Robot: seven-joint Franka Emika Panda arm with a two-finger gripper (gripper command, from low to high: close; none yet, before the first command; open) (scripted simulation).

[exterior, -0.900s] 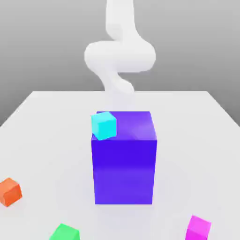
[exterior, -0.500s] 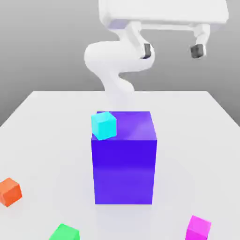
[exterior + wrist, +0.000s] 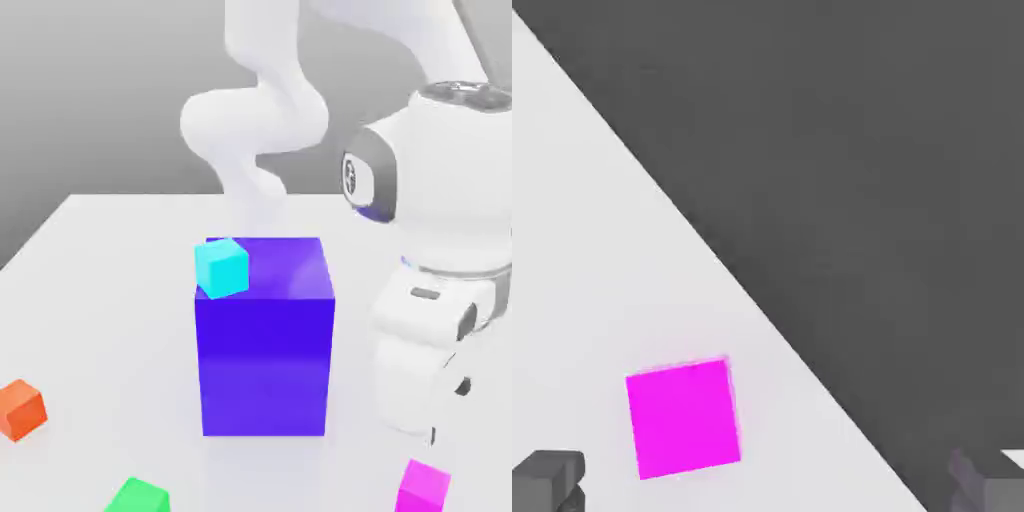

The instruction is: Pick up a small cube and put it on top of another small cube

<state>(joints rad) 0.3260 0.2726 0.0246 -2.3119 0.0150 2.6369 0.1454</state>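
The small cube (image 3: 423, 487), plain magenta-pink, lies on the white table at the front of the exterior view's right. My white hand (image 3: 418, 375) hangs just above it and a little behind. In the hand view the same small cube (image 3: 682, 418) sits on the table below my gripper (image 3: 767, 485), closer to one dark fingertip (image 3: 547, 480) than to the other. The fingers stand wide apart with nothing between them, so the gripper is open. A small cyan cube (image 3: 221, 267) rests on the top front corner of the big blue-violet block (image 3: 265, 340).
A small orange cube (image 3: 20, 409) lies at the front of the exterior view's left, and a small green cube (image 3: 138, 496) sits at the bottom edge. The table's edge (image 3: 762, 310) runs close beside the magenta cube. The arm's thick links fill the exterior view's right.
The arm has swung down from the top of the exterior view to its right side, bringing the hand low over the magenta cube. No cube has moved.
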